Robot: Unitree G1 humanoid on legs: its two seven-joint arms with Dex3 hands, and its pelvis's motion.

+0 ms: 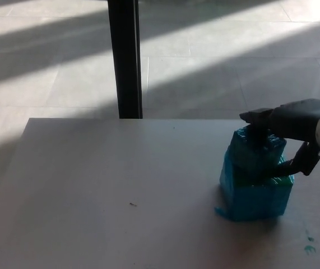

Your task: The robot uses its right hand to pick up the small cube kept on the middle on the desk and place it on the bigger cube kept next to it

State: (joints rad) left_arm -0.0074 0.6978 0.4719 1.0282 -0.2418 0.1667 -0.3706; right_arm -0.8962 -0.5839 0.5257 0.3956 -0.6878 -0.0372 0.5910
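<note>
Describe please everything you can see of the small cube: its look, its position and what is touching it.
The small cube is teal, with a wrinkled, slightly glossy skin like tape or film. It sits on top of the bigger cube of the same colour, roughly upright, at the right side of the desk. The right hand is around it: black fingers lie over its top far edge, and another reaches its right side. Its far faces are hidden.

The right hand (287, 134) covers the small cube's (256, 154) far side; its forearm is cut off.
</note>
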